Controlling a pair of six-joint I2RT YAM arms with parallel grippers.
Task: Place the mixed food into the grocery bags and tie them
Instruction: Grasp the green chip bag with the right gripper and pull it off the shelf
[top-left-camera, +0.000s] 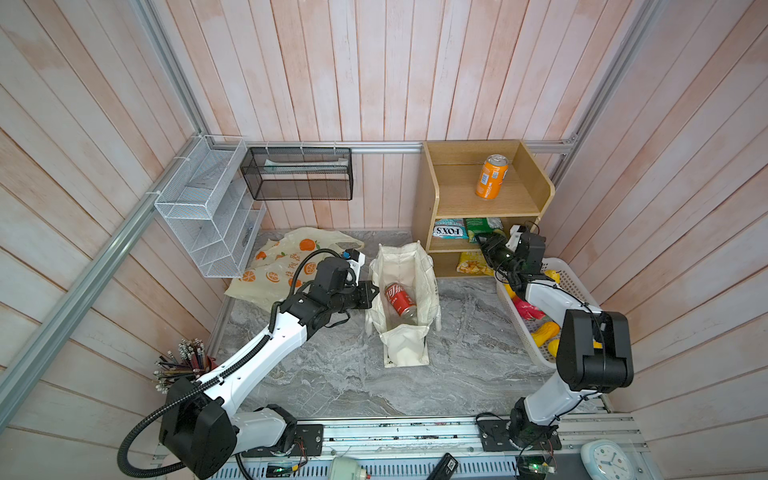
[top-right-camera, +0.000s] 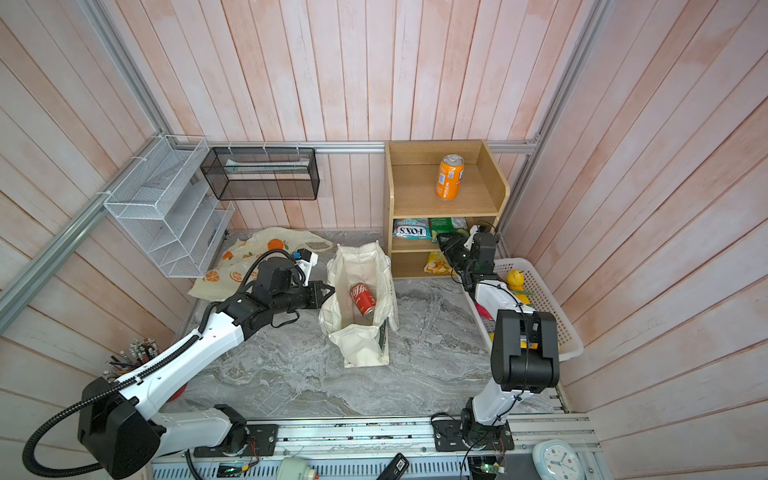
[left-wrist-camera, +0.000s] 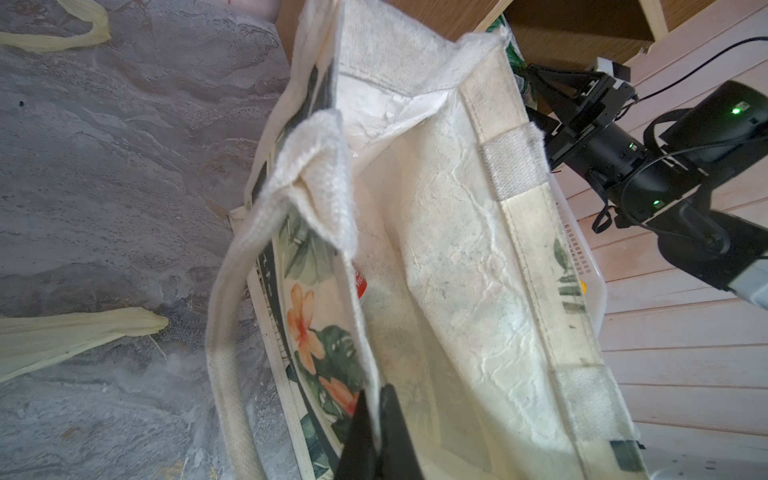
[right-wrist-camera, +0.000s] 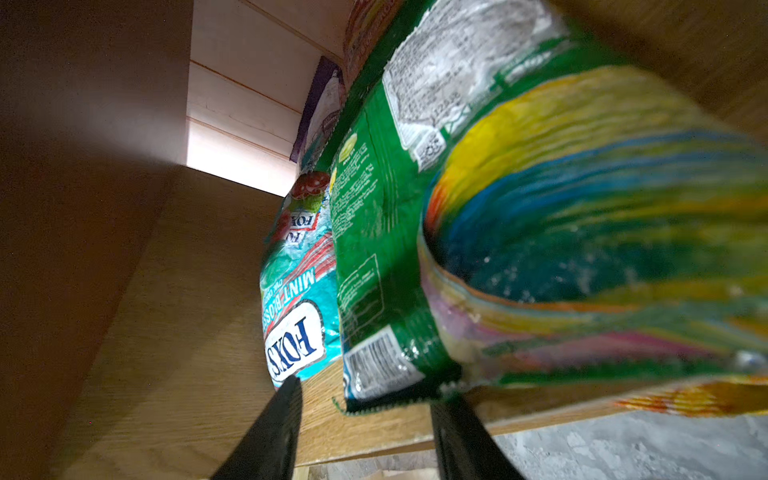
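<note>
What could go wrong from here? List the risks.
The right hand straddles only the green packet's corner; a thin grip may slip.
The Fox's mint packet lies right beside it and could get dragged off the shelf.
The left hand pinches just the canvas tote's rim; if it slips, the mouth may sag.
</note>
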